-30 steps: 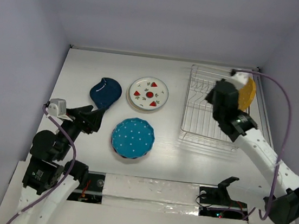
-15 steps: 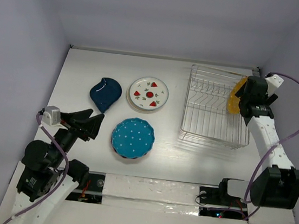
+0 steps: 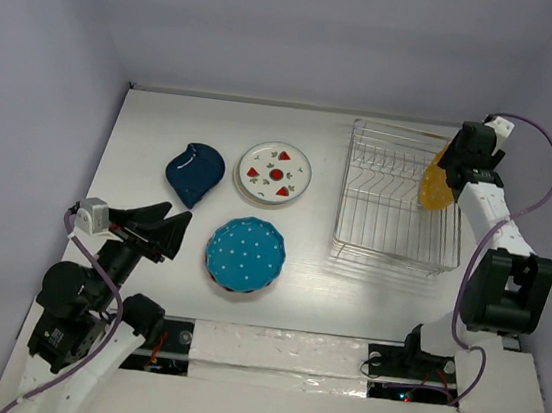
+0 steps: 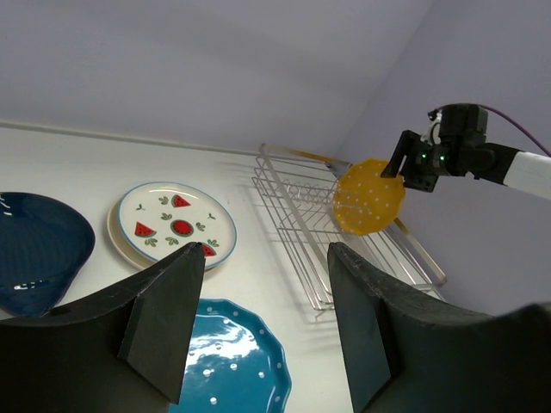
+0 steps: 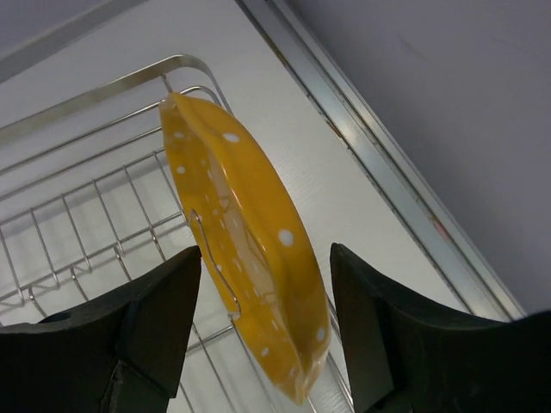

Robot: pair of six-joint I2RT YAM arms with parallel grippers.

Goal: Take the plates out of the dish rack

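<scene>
The wire dish rack [image 3: 392,206] stands at the right of the table. One yellow white-dotted plate [image 3: 436,181] leans on edge at its right end, caught behind a wire prong [image 5: 215,258]. My right gripper [image 3: 460,157] is open and straddles this plate [image 5: 258,241], with a gap on each side. Plates lie flat on the table: dark blue [image 3: 195,171], white with red fruit marks [image 3: 274,173] on top of a cream one, and teal dotted [image 3: 245,253]. My left gripper [image 4: 265,249] hangs open and empty above the teal plate's left edge [image 4: 232,361].
The table's raised metal edge [image 5: 379,163] runs close along the rack's right side, with the purple wall just beyond it. The right arm's cable [image 3: 549,200] loops out to the right. The rack's other slots [image 4: 301,224] hold nothing.
The right arm has swung from over the rack round to its far right corner, and its jaws now stand open around the yellow plate. The left arm has drawn back slightly.
</scene>
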